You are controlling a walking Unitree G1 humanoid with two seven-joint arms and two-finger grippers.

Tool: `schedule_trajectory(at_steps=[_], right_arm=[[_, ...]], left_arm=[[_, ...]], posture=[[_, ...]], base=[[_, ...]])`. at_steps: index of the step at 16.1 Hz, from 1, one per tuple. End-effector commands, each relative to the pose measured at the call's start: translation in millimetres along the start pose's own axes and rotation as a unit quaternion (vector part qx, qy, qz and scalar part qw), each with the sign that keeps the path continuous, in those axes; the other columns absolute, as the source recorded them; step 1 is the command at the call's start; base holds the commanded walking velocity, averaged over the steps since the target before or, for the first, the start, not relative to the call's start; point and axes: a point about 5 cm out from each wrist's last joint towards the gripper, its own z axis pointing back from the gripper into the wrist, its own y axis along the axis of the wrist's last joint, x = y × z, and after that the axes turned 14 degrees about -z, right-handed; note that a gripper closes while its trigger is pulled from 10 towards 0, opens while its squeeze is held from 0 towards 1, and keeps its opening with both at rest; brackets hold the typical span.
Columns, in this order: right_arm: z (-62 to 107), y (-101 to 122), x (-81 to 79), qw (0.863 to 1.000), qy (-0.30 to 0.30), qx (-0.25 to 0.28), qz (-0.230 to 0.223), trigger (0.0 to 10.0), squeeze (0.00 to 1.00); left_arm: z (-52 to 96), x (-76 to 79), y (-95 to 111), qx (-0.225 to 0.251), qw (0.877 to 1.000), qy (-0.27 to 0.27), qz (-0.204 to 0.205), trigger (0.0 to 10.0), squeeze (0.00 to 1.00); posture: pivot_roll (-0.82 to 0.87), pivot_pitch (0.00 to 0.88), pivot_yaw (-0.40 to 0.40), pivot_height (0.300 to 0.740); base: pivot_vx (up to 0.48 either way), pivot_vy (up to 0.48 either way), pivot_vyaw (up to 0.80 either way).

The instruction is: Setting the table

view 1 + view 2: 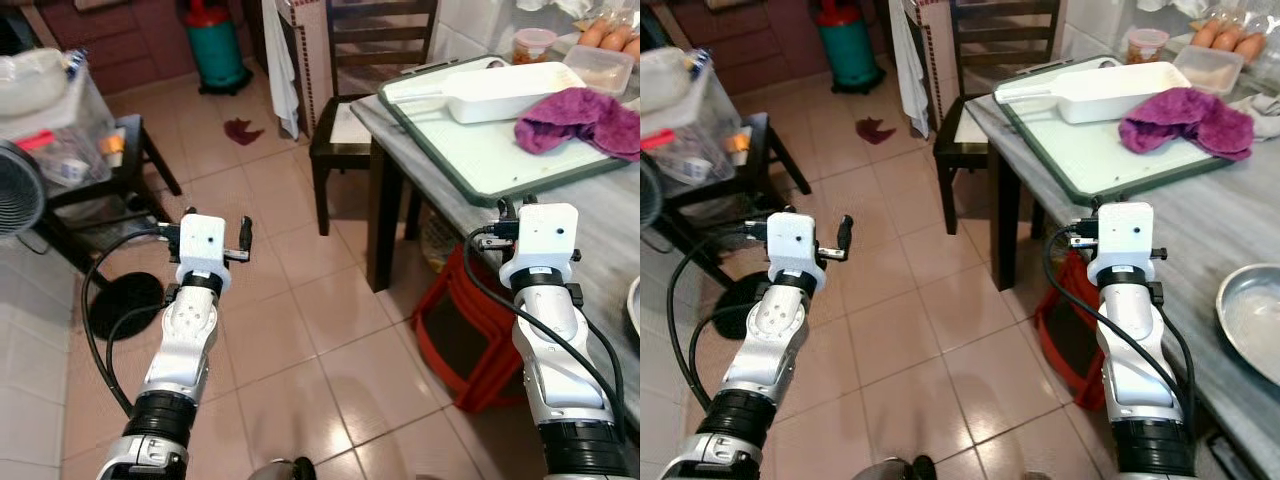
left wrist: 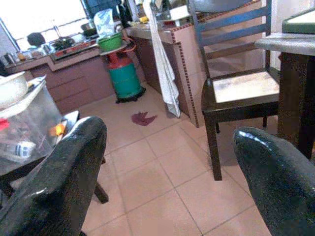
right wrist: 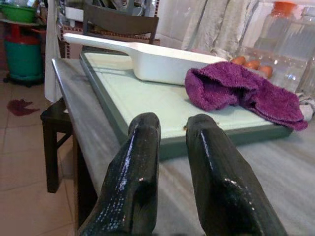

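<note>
A grey table point(image 1: 1240, 220) fills the right side. On it lies a green-rimmed tray point(image 1: 1090, 160) with a white long-handled scoop point(image 1: 1110, 88) and a crumpled purple cloth point(image 1: 1185, 120). A metal plate point(image 1: 1252, 318) sits on the table's near right part. My right gripper point(image 3: 172, 123) is shut with nothing in it, low over the table edge just short of the tray's near rim. My left gripper point(image 2: 170, 132) is open and empty, held out over the tiled floor to the left of the table.
A dark wooden chair point(image 1: 975, 130) stands at the table's far left corner. A red stool point(image 1: 1065, 300) sits under the table. Eggs point(image 1: 1230, 38) and a plastic tub lie beyond the tray. On the left are a low dark stand point(image 1: 130, 150) with containers and a fan point(image 1: 15, 195).
</note>
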Motion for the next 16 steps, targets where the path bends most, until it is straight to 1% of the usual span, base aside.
schedule_trajectory(at_steps=[1,7,13,15,16], right_arm=[[1.1,0,-3.1,1.000,0.006,0.002,-0.007,10.0,0.00],[0.1,-1,-5.7,1.000,0.013,-0.001,-0.017,10.0,0.00],[-0.8,-7,-9.8,0.999,0.021,-0.010,-0.027,10.0,0.00],[0.3,-14,-11.9,0.999,0.027,-0.027,-0.034,10.0,0.00],[2.7,-23,-10.9,0.998,0.023,-0.042,-0.051,10.0,0.00]], left_arm=[[0.7,-2.9,-4,-0.009,1.000,0.003,-0.003,10.0,0.00],[0.0,-3.5,-5,-0.010,1.000,0.003,-0.003,10.0,0.00],[0.0,-4.9,-7,-0.012,1.000,0.003,-0.007,10.0,0.00],[1.2,-5.9,-11,-0.018,1.000,0.003,-0.012,10.0,0.00],[4.4,-4.8,-19,-0.031,0.999,-0.003,-0.019,10.0,0.00]], posture=[[-0.09,0.122,0.093,0.740],[-0.09,0.117,0.092,0.740],[-0.09,0.111,0.095,0.740],[-0.08,0.110,0.096,0.740],[-0.08,0.110,0.096,0.740]], base=[[0.000,0.349,0.41],[0.000,0.354,0.40],[0.000,0.359,0.00],[0.000,0.150,0.00],[0.000,0.000,0.00]])
